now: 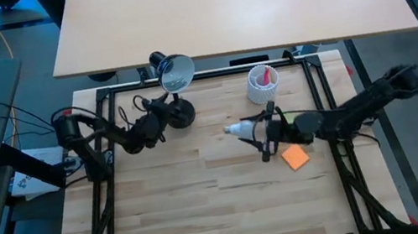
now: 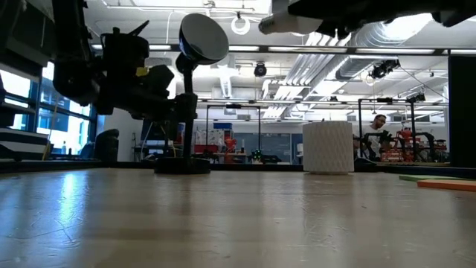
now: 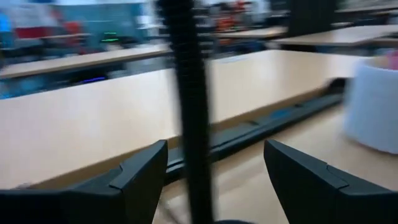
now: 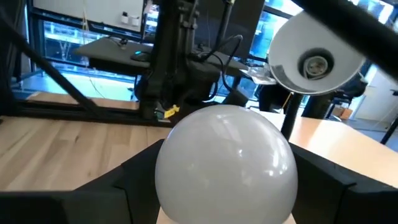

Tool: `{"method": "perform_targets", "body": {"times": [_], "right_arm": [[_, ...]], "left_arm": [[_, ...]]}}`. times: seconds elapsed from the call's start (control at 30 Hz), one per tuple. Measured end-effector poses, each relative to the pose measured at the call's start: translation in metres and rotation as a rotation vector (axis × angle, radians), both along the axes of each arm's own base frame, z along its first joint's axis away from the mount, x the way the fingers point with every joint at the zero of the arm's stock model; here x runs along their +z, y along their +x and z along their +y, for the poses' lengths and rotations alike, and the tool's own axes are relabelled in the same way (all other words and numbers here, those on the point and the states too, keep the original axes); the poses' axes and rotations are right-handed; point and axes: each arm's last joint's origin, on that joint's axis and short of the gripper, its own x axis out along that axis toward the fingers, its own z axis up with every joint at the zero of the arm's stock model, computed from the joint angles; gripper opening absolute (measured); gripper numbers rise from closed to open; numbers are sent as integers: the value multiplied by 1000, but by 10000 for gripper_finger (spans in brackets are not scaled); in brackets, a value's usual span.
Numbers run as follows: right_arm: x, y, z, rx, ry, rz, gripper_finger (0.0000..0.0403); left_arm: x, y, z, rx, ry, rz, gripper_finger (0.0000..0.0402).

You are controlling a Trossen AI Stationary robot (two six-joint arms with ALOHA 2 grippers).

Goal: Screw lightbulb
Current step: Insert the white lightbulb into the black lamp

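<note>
A white cup (image 1: 261,84) at upper centre-right of the wooden table (image 1: 208,211) holds a red item (image 1: 268,76). The right gripper (image 1: 255,130) clamps the lightbulb (image 1: 238,130) at mid-table, raised off the surface. The left gripper (image 1: 164,112) stands wide around the black lamp's stem (image 3: 189,118), upper left. An orange pad (image 1: 295,157) lies beside the right arm. The bulb's screw base points left

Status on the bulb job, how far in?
Done: the right gripper holds the lightbulb, lifted off the table. In hand: the left gripper has its fingers open either side of the desk lamp's stem. Left: the socket in the lamp head is empty; the bulb is short of it, unscrewed.
</note>
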Motion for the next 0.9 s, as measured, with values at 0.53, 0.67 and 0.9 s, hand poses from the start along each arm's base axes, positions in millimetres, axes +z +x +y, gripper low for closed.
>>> {"method": "perform_targets", "body": {"times": [0.53, 0.67, 0.9], "right_arm": [[0, 5, -70, -65, 77, -19, 264], [-2, 5, -69, -57, 64, 4, 264], [-7, 6, -57, 25, 116, 49, 264]], "left_arm": [[9, 20, -1, -291, 11, 6, 255], [6, 23, -11, -290, -19, 13, 242], [-11, 21, -18, -276, -52, 223, 235]]}}
